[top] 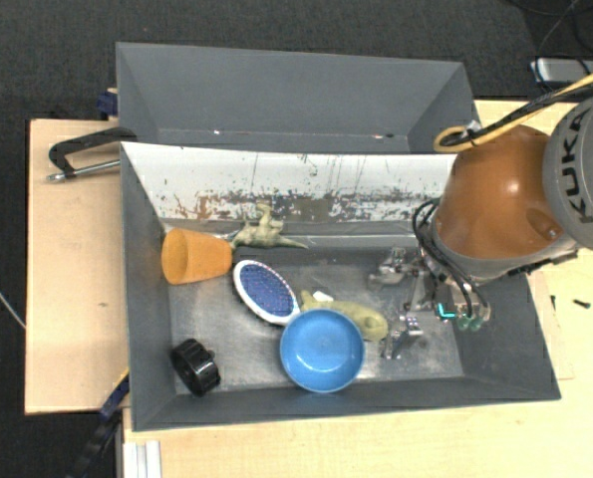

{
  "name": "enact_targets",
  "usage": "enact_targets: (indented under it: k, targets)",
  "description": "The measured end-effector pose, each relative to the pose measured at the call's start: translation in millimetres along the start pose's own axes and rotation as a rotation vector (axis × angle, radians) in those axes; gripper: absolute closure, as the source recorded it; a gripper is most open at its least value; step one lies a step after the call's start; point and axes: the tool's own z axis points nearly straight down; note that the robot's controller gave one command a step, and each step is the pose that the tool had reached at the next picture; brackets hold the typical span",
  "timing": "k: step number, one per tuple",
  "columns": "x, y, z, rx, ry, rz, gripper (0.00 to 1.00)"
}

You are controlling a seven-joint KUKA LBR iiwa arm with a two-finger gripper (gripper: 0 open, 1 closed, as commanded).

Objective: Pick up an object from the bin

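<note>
bin [147, 297]: grey metal, clock read with 12 at the far wall.
black cap [194, 366]: at 8 o'clock, in the near left corner, well apart from the rest.
blue bowl [321, 352]: at 6 o'clock, upright, mouth up, against the near wall.
gripper [408, 319]: at 4 o'clock, low over the floor; whether it is apart or together, cannot tell; nothing seen held.
pale yellow-green piece [361, 320]: nearest thing, at the gripper's 9 o'clock, just beside it, touching the bowl's far rim.
blue-and-white oval brush [266, 290]: near the centre, at the bowl's 10 o'clock.
orange cup [194, 256]: at 10 o'clock, on its side.
yellowish toy dinosaur [266, 229]: at 12 o'clock, by the far wall.
</note>
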Motion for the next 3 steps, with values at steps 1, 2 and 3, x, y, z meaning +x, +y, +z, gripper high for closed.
enact_targets:
  k: [1,2,3]
  targets:
    - [-30.8,24.6,82.1,-0.001,-0.007,-0.01,0.0]
    - [-31.1,23.5,79.5,0.0,-0.009,-0.008,1.0]
    - [-35.9,40.2,-82.5,0.004,-0.02,-0.408,1.0]
